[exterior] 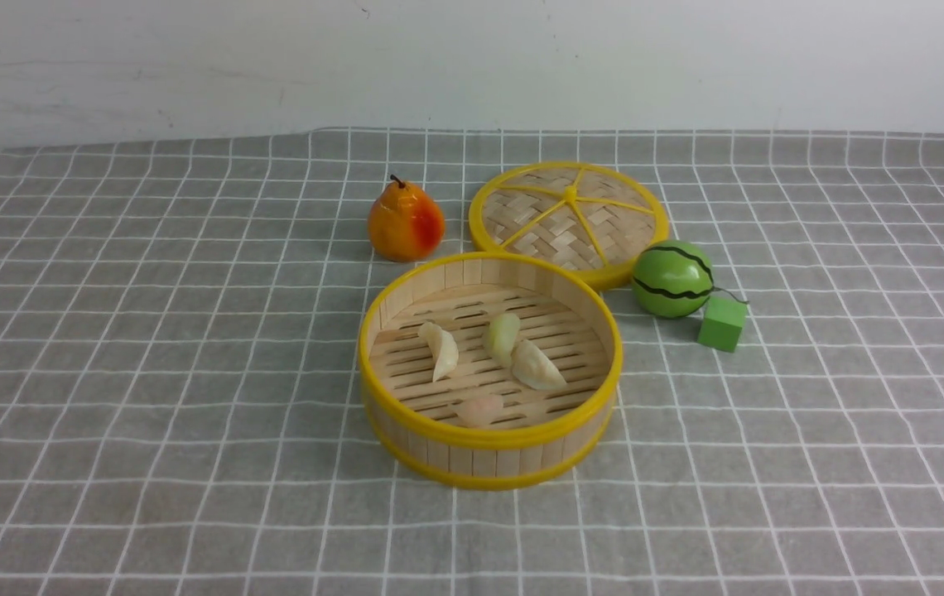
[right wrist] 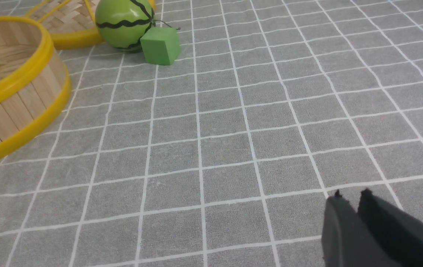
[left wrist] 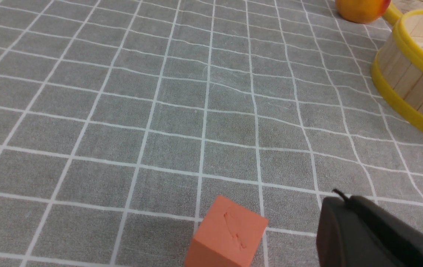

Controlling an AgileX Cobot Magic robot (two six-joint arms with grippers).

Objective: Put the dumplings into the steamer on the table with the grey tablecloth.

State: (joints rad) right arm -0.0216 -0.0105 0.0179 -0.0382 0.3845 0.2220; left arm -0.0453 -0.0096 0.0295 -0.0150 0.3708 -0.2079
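Note:
The steamer [exterior: 490,447] stands mid-table on the grey tablecloth [exterior: 149,372]. Several dumplings lie on its slatted floor: a cream one [exterior: 440,351], a greenish one [exterior: 502,335], another cream one [exterior: 537,367] and a pinkish one [exterior: 479,409]. The steamer's wall shows in the left wrist view [left wrist: 412,81] and in the right wrist view [right wrist: 15,111]. My left gripper [left wrist: 339,198] is shut and empty above bare cloth. My right gripper [right wrist: 350,195] is shut and empty above bare cloth. Neither gripper shows in the front view.
The woven yellow-rimmed lid [exterior: 569,217] lies behind the steamer. An orange pear [exterior: 405,221] stands to its left. A green watermelon ball [exterior: 673,278] and a green cube [exterior: 722,323] sit to the steamer's right. An orange cube [left wrist: 228,233] lies beside my left gripper.

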